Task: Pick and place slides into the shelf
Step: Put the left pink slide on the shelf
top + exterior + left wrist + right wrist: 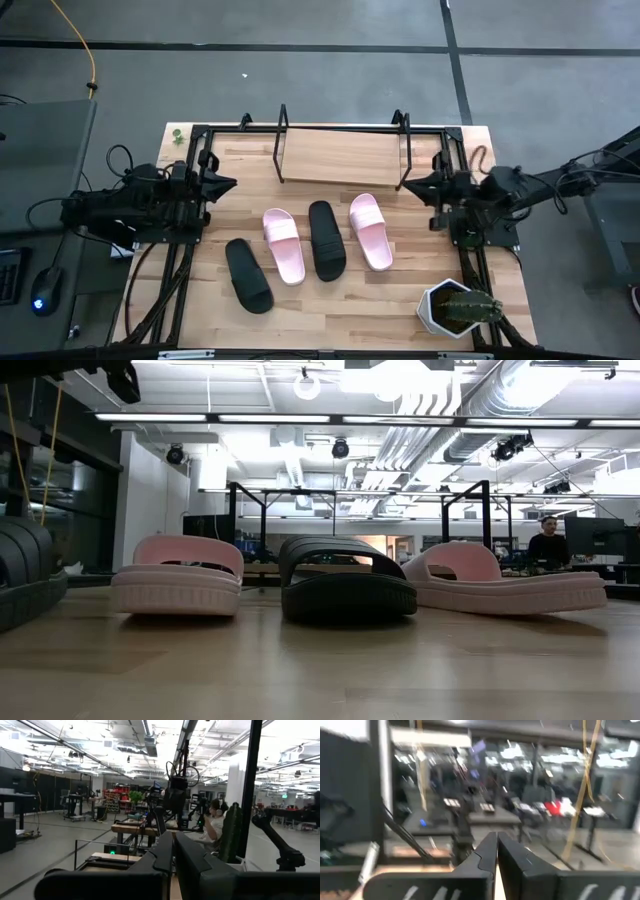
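Observation:
Four slides lie soles down in a row on the table in the high view: a black one (248,276), a pink one (283,245), a black one (326,240) and a pink one (370,231). The low view shows them from the side: black at the left edge (25,575), pink (175,575), black (345,580), pink (500,582). The shelf (340,155) stands at the table's far edge behind them, its board bare. My left gripper (225,184) (172,855) waits shut at the table's left side. My right gripper (410,183) (496,850) is moving, shut, at the right side.
A potted cactus in a white pot (458,308) stands at the table's near right corner. The black table frame (190,240) runs along both sides. A person (548,545) sits in the room beyond the table. Bare wood lies between the slides and the shelf.

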Robot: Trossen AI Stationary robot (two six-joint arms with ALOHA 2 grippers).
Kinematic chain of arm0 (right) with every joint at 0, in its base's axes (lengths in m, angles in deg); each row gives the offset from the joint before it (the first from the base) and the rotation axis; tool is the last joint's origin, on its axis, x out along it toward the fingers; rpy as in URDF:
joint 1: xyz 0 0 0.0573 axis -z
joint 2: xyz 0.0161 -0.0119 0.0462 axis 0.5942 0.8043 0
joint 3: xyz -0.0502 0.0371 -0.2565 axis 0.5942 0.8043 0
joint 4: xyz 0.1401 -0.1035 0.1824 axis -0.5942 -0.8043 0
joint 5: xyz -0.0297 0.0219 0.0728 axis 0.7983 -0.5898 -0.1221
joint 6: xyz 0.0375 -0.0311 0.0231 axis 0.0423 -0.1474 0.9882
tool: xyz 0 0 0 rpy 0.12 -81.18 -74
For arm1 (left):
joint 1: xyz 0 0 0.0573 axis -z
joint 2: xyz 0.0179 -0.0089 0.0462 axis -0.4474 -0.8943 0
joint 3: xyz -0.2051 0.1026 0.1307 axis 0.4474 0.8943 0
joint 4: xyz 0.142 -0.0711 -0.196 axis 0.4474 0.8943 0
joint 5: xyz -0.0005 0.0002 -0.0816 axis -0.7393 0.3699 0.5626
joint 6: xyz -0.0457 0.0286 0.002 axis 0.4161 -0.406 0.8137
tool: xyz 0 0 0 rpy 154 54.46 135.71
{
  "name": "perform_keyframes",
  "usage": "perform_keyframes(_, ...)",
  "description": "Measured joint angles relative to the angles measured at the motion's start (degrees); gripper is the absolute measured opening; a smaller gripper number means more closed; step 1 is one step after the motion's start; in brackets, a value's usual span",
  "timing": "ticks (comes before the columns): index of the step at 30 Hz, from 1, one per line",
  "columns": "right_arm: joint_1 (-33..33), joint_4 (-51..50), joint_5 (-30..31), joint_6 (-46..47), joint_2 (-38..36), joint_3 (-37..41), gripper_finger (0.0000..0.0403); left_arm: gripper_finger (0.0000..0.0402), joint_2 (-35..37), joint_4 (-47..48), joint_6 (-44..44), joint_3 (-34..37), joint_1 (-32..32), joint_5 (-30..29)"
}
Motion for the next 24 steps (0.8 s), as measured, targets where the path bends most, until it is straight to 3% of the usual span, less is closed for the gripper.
perform_keyframes(10, 0.0, -13.0, 3.3, 0.5, 10.7, -8.6, 0.0005, 0.0008, 0.0, 0.0, 0.0, 0.0, 0.0, 0.0)
perform_keyframes(16, 0.0, -19.1, 8.8, 0.7, 16.0, -11.0, 0.0005, 0.0008, 0.0, 0.0, 0.0, 0.0, 0.0, 0.0)
perform_keyframes(24, 0.0, -21.3, 12.1, 0.7, 20.1, -12.3, 0.0005, 0.0008, 0.0, 0.0, -0.3, 0.0, 0.0, 0.0)
